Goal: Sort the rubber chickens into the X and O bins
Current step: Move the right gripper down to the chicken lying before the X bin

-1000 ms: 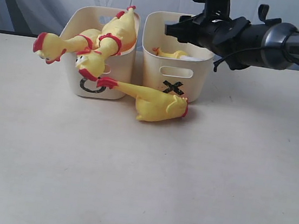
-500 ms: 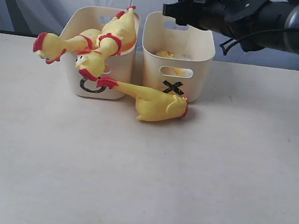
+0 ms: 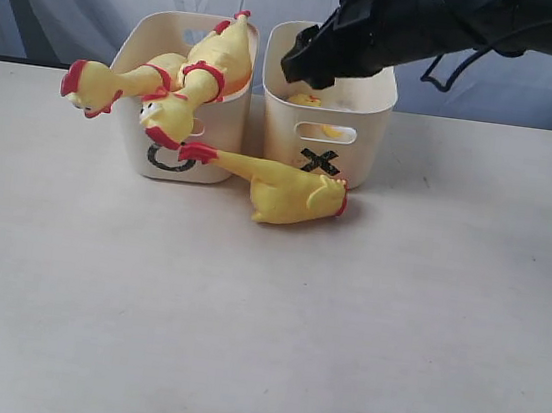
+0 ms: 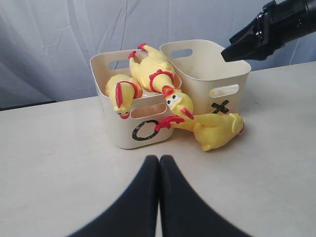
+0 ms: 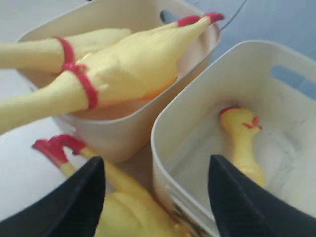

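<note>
Yellow rubber chicken piece (image 3: 288,193) is lying lengthwise along the front of the cream plastic X tub (image 3: 363,152); my right pincer (image 3: 298,66), partly open and empty, hangs just above that tub.

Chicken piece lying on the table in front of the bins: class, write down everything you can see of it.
The chicken piece is yellow and rubbery-looking. Red feet sit at one end of a thin leg section, which widens into a plump body ending in a red band; no head shows. It lies flat on the table, outside both bins, with its feet by the O bin front and its body before the X bin. A whole chicken's head hangs just above the feet; whether they touch cannot be told.
</note>
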